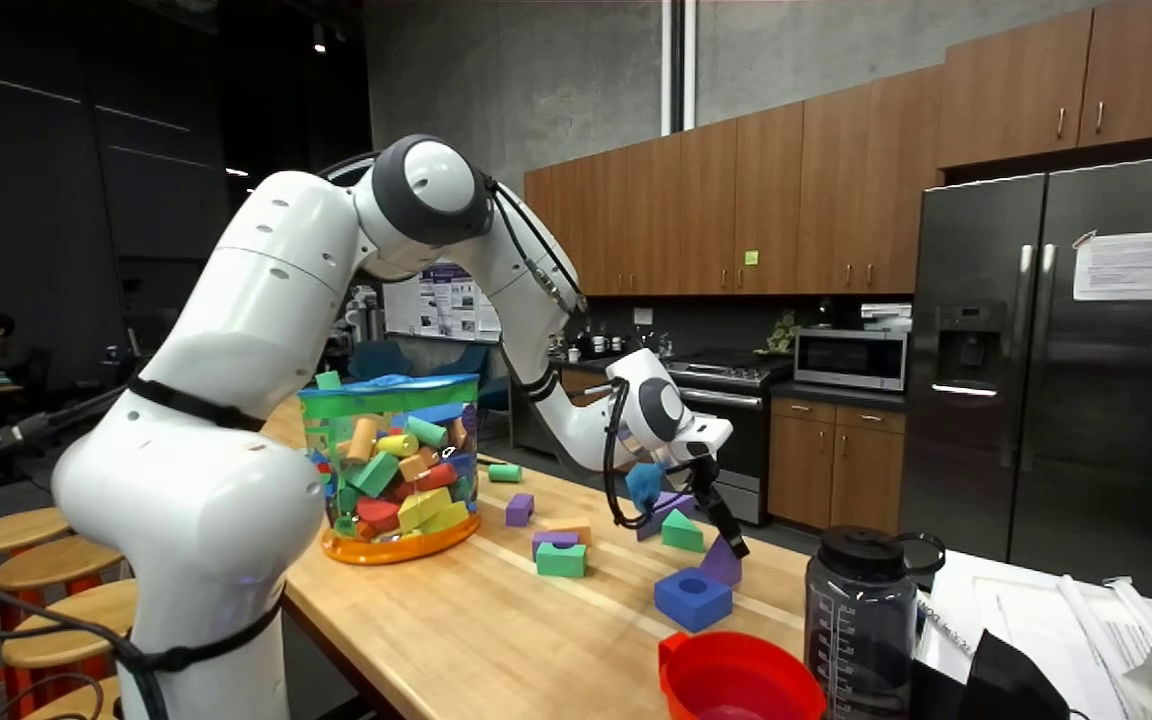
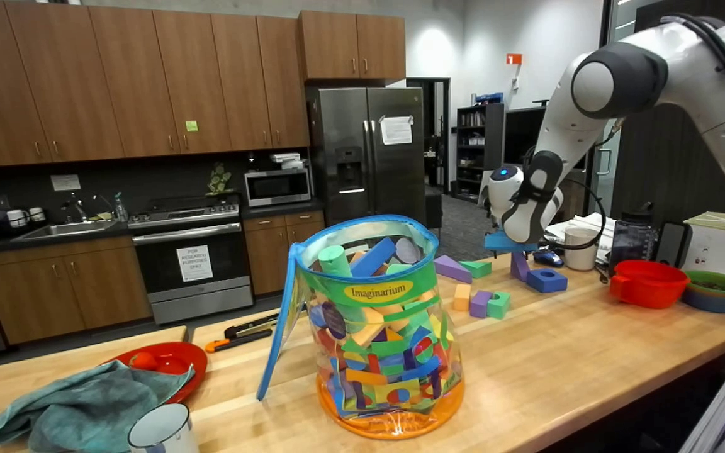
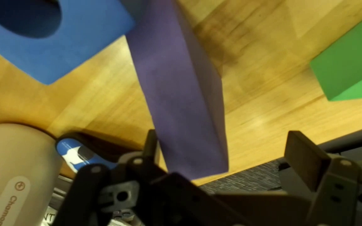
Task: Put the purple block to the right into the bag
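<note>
The right-hand purple block is a wedge-like piece standing on the table. It shows in both exterior views [image 1: 722,565] [image 2: 518,267] and large in the wrist view [image 3: 181,94]. My gripper [image 3: 222,139] is open above and around its upper end. One finger is close beside the block's left side; the other stands well apart on the right. I cannot tell if the near finger touches. In an exterior view the gripper [image 1: 726,535] reaches down at this block. The clear bag, green-banded and full of coloured blocks, stands in both exterior views [image 1: 386,402] [image 2: 427,277]; its lid hangs open.
A blue block with a hole [image 3: 83,34] lies against the purple block. A green wedge [image 3: 353,62] is to the right. A mug [image 3: 14,175] and computer mouse [image 3: 77,153] are near the left finger. Other purple blocks [image 1: 520,510], a red bowl [image 1: 741,675] and a bottle [image 1: 861,610] stand around.
</note>
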Robot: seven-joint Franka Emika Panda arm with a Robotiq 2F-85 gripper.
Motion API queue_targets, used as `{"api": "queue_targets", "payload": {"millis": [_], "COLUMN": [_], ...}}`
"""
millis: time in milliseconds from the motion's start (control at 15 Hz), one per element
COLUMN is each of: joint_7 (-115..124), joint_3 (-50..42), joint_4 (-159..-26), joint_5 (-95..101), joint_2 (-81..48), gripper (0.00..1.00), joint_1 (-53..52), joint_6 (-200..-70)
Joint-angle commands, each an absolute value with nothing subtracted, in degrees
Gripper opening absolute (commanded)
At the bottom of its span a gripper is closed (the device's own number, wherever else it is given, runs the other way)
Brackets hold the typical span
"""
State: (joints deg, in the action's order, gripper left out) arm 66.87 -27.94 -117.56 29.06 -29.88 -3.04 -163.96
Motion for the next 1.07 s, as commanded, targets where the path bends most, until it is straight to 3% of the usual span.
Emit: {"api": "queue_targets", "payload": {"millis": [0, 133, 200, 267, 333, 667, 867, 933, 1000], "joint_7": [65.48, 65.51, 65.52, 65.48, 65.43, 65.38, 65.41, 65.44, 65.37], "joint_3": [-29.68, -30.14, -30.16, -30.34, -30.40, -30.59, -30.94, -30.94, -30.96], "joint_4": [-116.98, -117.13, -117.04, -117.09, -117.06, -117.26, -117.24, -117.16, -117.37], "joint_5": [27.28, 27.19, 27.06, 27.05, 26.98, 26.83, 26.97, 26.92, 26.90], "joint_2": [-31.29, -31.44, -31.67, -31.67, -31.75, -31.57, -31.49, -31.59, -31.21], "gripper": [1.00, 1.00, 0.95, 0.74, 0.70, 0.29, 0.07, 0.03, 0.06], "joint_1": [-4.70, -5.19, -5.31, -5.46, -5.51, -5.75, -6.04, -6.13, -6.22], "joint_6": [-164.18, -164.05, -164.09, -164.01, -164.02, -163.95, -163.96, -164.04, -164.07]}}
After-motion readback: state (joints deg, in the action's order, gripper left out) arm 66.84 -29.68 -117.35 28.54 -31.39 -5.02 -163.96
